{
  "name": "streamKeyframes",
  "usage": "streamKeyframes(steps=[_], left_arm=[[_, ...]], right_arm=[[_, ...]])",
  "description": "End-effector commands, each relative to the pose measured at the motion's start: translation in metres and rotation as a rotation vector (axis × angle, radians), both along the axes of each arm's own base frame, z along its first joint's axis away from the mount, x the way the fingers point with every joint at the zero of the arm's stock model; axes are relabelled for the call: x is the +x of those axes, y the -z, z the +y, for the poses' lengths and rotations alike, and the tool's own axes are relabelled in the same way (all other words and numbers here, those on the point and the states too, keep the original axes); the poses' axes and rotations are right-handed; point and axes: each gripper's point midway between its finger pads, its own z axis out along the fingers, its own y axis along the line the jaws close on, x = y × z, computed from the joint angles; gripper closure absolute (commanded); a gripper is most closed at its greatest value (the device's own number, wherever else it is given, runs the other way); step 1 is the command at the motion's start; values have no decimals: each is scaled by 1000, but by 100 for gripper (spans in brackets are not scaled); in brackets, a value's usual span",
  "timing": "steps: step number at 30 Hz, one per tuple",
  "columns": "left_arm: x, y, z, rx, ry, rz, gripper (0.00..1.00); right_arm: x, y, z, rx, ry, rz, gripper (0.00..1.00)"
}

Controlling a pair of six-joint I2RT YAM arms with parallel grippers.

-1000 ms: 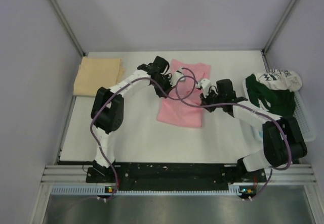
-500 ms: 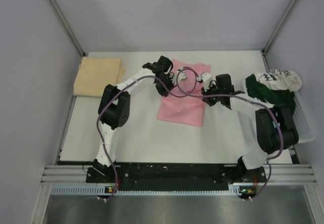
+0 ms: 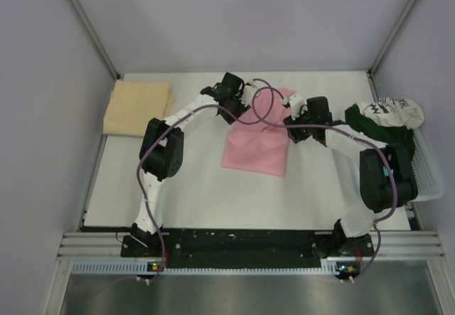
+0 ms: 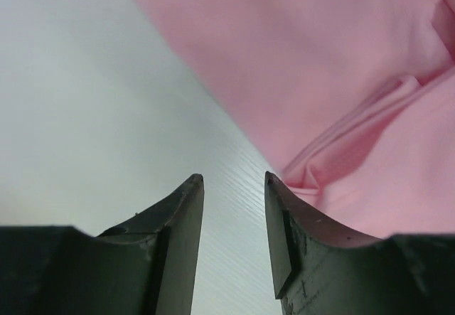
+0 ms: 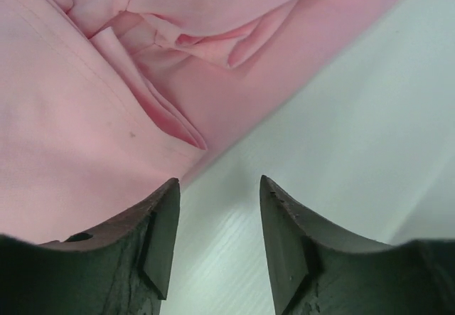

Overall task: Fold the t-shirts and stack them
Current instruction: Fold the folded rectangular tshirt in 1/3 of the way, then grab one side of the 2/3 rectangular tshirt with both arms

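Note:
The light pink t-shirt lies folded on the white table's middle, its middle creased. My left gripper hovers about halfway along the shirt's left edge and is open, with only bare table between its fingers. My right gripper stands about halfway along the right edge, also open and holding nothing. A tan-beige t-shirt lies folded at the far left. A dark green t-shirt with white print and a white one with dark print are heaped at the right.
The heaped shirts sit in a white basket at the table's right edge. Grey walls with metal posts close in the back and both sides. Purple cables loop over the pink shirt between the two wrists.
Both grippers moved toward the far edge with pink cloth in them, then opened and let it go. The pink shirt's middle now lies creased.

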Motion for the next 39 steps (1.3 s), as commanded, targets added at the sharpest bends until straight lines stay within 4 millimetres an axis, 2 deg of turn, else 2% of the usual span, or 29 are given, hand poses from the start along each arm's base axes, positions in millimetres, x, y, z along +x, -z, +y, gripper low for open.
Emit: streamKeyframes(steps=[1, 2, 4, 5, 7, 8, 9, 11, 14, 17, 23, 25, 27, 30, 32, 34, 37, 39], left_arm=[[46, -91, -3, -112, -98, -262, 55], [40, -95, -3, -117, -72, -250, 56], [11, -96, -13, -162, 60, -175, 59], [-10, -98, -18, -188, 160, -138, 59], [-60, -87, -21, -220, 386, -59, 59], [-86, -85, -19, -229, 493, -53, 57], [-104, -71, -12, -213, 558, -37, 55], [-129, -49, -2, -168, 665, -63, 50], [-145, -21, 8, -99, 733, -121, 46], [-154, -1, 8, -46, 765, -134, 45], [-149, 35, 8, 70, 731, -97, 45], [-148, 43, 9, 86, 726, -84, 46], [-151, 47, 9, 89, 733, -65, 49], [-163, 53, 10, 92, 757, -25, 58], [-171, 54, 11, 88, 769, 4, 79], [-177, 51, 11, 73, 760, 30, 100], [-186, 33, 14, 52, 735, 64, 100], [-197, 20, 18, 32, 722, 88, 100]], right_arm=[[-11, -57, 2, 19, -53, -130, 48], [-27, -57, 12, -2, -130, -142, 46], [-67, -55, 37, -48, -347, -184, 43], [-89, -47, 45, -78, -466, -191, 41], [-126, -34, 58, -133, -647, -208, 38], [-137, -26, 60, -161, -691, -204, 38], [-143, -21, 60, -187, -718, -198, 38], [-149, -6, 58, -246, -738, -154, 39], [-147, 14, 55, -332, -765, -102, 40], [-146, 29, 59, -358, -771, -58, 41], [-142, 45, 61, -379, -749, -20, 46], [-140, 48, 60, -388, -728, -7, 51], [-140, 51, 57, -397, -718, 12, 65], [-140, 52, 55, -405, -702, 30, 89], [-140, 49, 55, -401, -691, 34, 99], [-142, 44, 55, -394, -681, 36, 100], [-152, 32, 53, -411, -688, 32, 100], [-166, 21, 55, -419, -720, 25, 100]])
